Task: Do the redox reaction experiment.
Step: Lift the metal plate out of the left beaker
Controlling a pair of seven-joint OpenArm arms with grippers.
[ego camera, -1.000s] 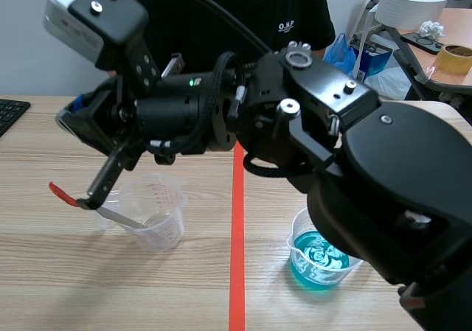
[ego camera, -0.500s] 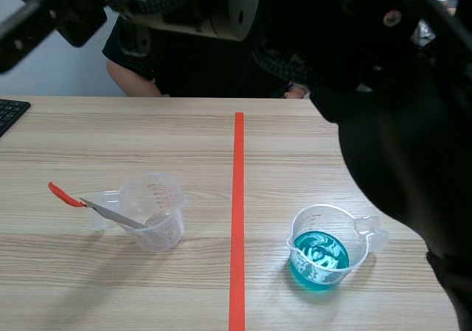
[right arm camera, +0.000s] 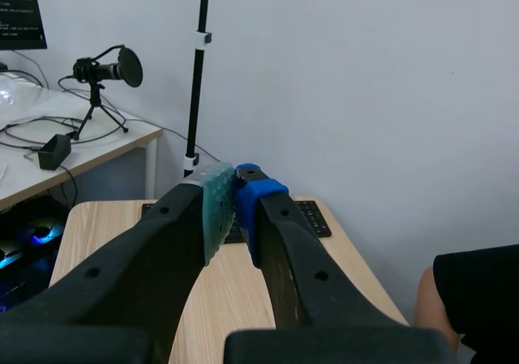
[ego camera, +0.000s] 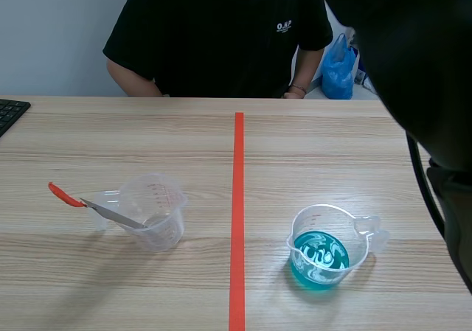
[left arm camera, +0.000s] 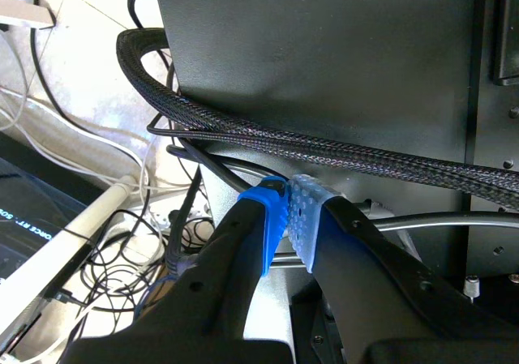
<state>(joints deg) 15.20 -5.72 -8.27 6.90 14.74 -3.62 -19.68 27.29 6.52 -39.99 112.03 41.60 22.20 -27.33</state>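
Observation:
A clear plastic beaker [ego camera: 155, 219] stands left of the red tape line, with a metal spatula [ego camera: 99, 207] with a red handle leaning in it. Right of the line stands a second clear beaker [ego camera: 324, 248] holding blue-green liquid. Neither gripper shows in the scene view; only the right arm's black body [ego camera: 420, 73] fills the upper right corner. The left gripper [left arm camera: 287, 210] is shut on nothing and points at black housing and cables off the table. The right gripper [right arm camera: 233, 190] is shut on nothing, raised and facing a white wall beyond a table end.
A person in a black shirt [ego camera: 221, 36] sits across the table. A keyboard corner [ego camera: 11, 113] lies at the far left edge. In the right wrist view a keyboard [right arm camera: 312, 216] lies on the wooden table, with a microphone [right arm camera: 109, 70] on a side desk.
The right arm, which reached across the left beaker a second ago, has lifted up and pulled back to the right. The beakers and spatula have stayed put.

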